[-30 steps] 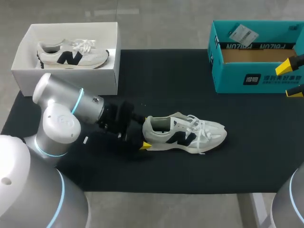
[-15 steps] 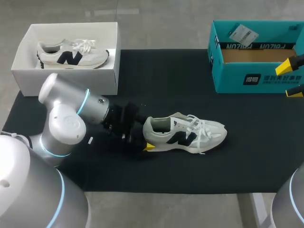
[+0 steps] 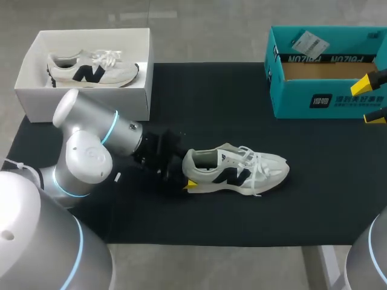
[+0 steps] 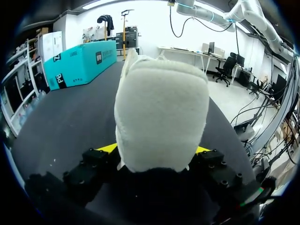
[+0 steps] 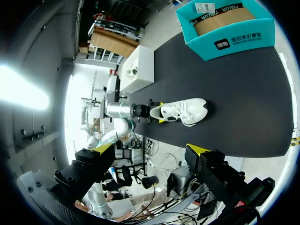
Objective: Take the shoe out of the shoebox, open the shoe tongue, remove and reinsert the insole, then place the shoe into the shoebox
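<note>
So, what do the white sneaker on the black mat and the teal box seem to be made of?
White sneaker: soft textile, maybe suede; its heel looks matte and fuzzy up close. Teal box: probably cardboard; brown bare inside, thin stiff walls.

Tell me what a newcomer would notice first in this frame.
A white sneaker lies alone in the middle of the black mat, with the left hand right at its heel. An open teal shoebox stands at the far right with the right hand beside it. A white box at the far left holds a matching sneaker.
</note>
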Robot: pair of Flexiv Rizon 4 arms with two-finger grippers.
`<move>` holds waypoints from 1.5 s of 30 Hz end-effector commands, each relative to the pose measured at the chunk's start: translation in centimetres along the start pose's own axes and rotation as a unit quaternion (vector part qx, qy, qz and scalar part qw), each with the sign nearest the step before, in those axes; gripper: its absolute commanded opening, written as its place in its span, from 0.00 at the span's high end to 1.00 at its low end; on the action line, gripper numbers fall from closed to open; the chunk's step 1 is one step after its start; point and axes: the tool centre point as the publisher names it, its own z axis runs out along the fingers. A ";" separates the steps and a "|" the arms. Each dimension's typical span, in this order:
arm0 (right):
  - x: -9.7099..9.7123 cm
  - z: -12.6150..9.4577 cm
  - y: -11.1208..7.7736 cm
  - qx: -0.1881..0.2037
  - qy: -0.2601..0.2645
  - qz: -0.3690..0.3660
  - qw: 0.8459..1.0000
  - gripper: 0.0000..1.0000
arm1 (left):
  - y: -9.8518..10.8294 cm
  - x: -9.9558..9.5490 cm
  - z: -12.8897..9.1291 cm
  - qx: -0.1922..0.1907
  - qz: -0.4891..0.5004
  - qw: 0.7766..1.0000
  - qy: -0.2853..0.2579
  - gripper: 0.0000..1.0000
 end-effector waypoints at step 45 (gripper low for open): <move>8.5 16.5 3.9 0.001 -0.339 0.151 0.928 0.00 | 0.2 -0.3 0.1 0.003 0.004 1.000 0.026 1.00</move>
